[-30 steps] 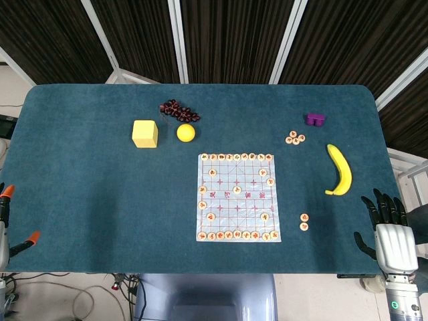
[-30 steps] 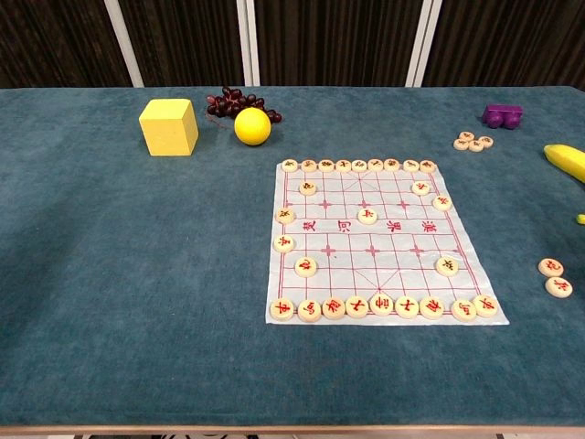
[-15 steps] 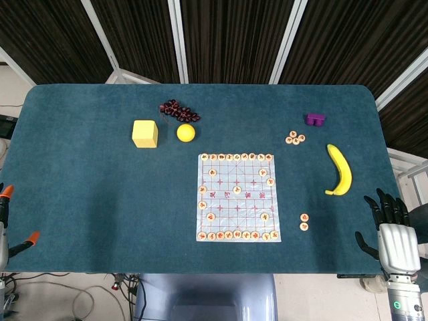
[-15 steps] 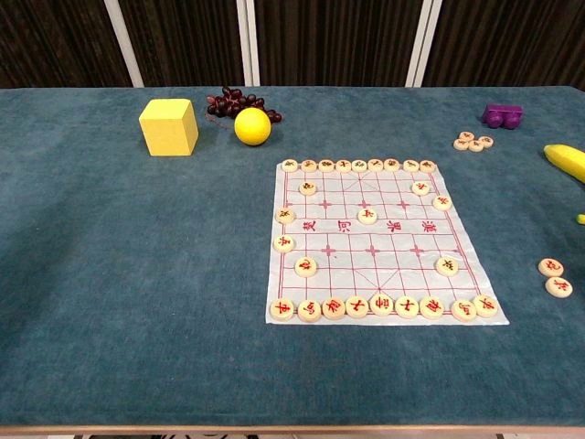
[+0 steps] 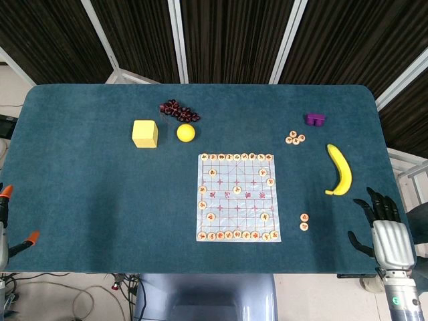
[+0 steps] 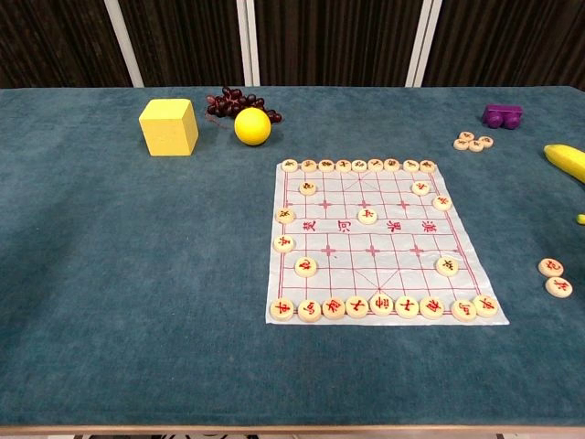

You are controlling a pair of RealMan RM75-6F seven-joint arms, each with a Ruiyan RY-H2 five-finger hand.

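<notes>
Since a second ago my right hand point(image 5: 382, 227) has slid a little toward my left along the near right corner of the worktop point(image 5: 87, 174), and nothing else has shifted. It hangs with its dark fingers point(image 5: 374, 204) spread and nothing in them, released, just over the worktop's edge. It shows in the head view only. My left hand shows at the far left edge of the head view, with two orange-tipped fingers point(image 5: 15, 224).

Nearest to my right hand is one banana point(image 5: 340, 170), lying just ahead of the fingertips and slightly to my left, apart from them. To the left of the hand, near, are two loose game discs point(image 5: 304, 221), one touching the other. Further ahead, past the banana, sit a cluster of four discs point(image 5: 295, 138) and, behind them, one small purple block point(image 5: 315, 119).

Well to the left of the hand lies one gridded game sheet point(image 5: 237, 197). In the chest view I count nine discs along its far row point(image 6: 358, 165), nine along its near row point(image 6: 382, 306), and eight more scattered between; I cannot read their markings.

Far off to the left and ahead are one yellow ball point(image 5: 186, 132), one bunch of dark grapes point(image 5: 178, 110) just behind it, and one yellow cube point(image 5: 145, 133) beside the ball, apart from it.
</notes>
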